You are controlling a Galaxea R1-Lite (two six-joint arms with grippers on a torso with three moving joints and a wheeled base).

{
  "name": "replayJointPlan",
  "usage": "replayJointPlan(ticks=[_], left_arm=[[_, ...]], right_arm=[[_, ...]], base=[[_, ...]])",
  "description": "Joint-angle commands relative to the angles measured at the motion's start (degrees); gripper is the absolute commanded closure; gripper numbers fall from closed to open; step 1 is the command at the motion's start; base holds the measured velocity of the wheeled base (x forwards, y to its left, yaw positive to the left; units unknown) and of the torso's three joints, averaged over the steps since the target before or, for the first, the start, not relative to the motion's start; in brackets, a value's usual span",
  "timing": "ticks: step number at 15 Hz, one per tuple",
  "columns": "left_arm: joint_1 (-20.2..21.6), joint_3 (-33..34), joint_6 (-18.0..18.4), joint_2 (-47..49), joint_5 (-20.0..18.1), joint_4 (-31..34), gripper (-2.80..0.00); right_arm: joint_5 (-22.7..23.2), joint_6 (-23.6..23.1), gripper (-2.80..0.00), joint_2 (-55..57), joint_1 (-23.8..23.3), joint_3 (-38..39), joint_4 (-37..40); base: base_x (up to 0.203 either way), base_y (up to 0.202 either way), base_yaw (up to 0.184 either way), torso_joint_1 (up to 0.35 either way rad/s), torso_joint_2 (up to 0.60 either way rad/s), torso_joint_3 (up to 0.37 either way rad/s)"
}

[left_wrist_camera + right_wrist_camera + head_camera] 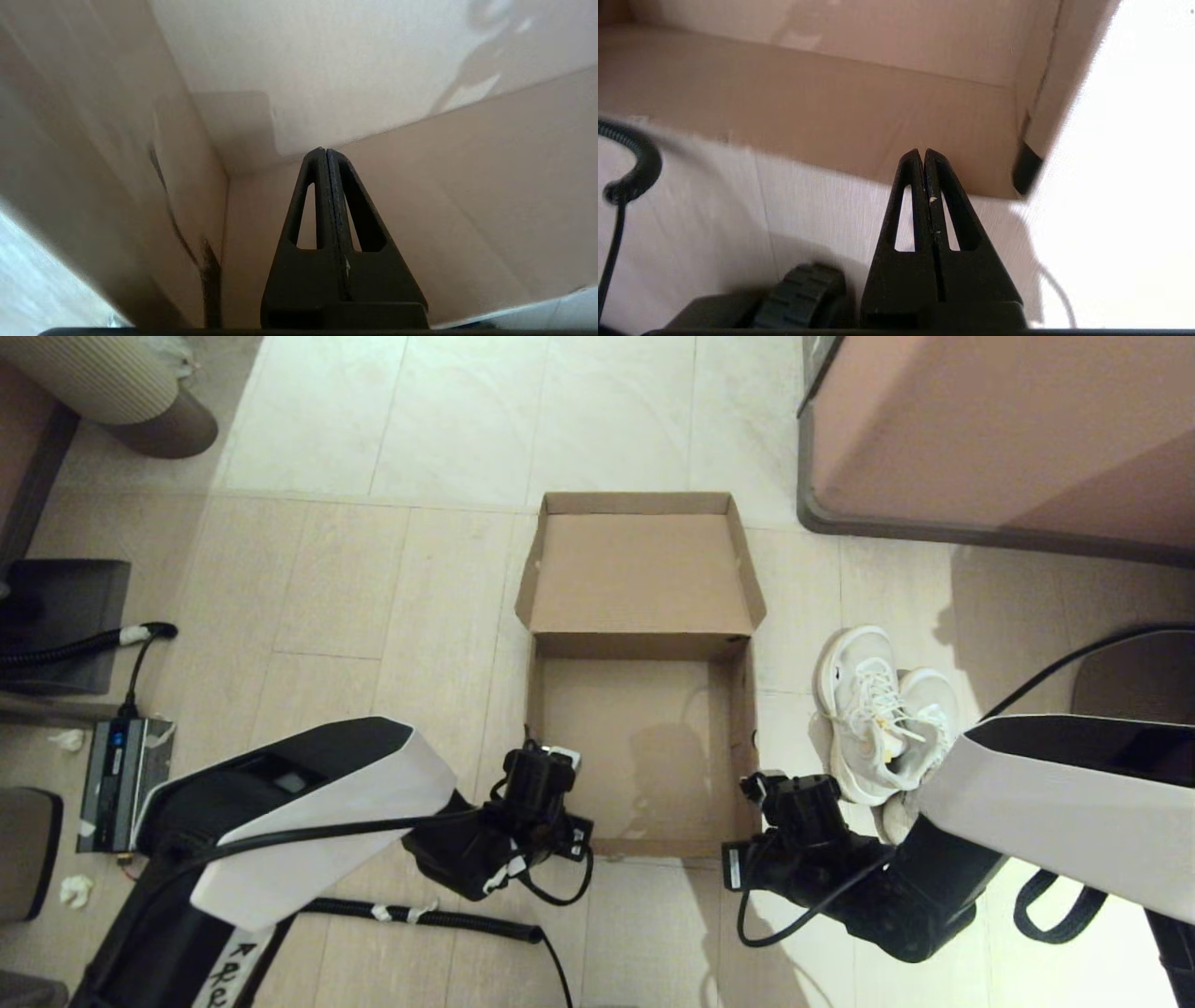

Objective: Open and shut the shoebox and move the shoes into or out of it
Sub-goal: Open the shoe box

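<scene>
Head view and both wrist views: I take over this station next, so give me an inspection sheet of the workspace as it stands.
Surface: pale tiled floor.
Job's things: shoebox open and empty, lid folded back flat; shoes on the floor beside its right wall.
Clutter: crumpled paper bits far left.
Grippers: left gripper shut, at the box's near left corner; right gripper shut, at its near right corner; neither holds anything.
Cables: corrugated hose on the floor; black cable to a grey device.
Surroundings: pinkish-brown furniture block, ribbed seat.
</scene>
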Motion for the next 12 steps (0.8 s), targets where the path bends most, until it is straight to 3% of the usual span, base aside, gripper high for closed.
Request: replayJointPlan(ticks=[1, 12], left_arm=[[-0.3, 1.2, 0.0, -0.8, 0.1, -0.9, 0.00], [-2.4, 10.9, -0.3, -2.3, 1.7, -3.9, 0.00]], right_arm=[[-0.5, 0.0, 0.00, -1.0, 0.6, 2.1, -2.9], [-1.7, 0.1, 0.00, 0.9, 0.6, 8.3, -7.1]], base=[[0.000, 0.000, 0.000, 0.000, 0.00, 0.000], [0.000, 0.000, 0.000, 0.000, 0.00, 0.000]])
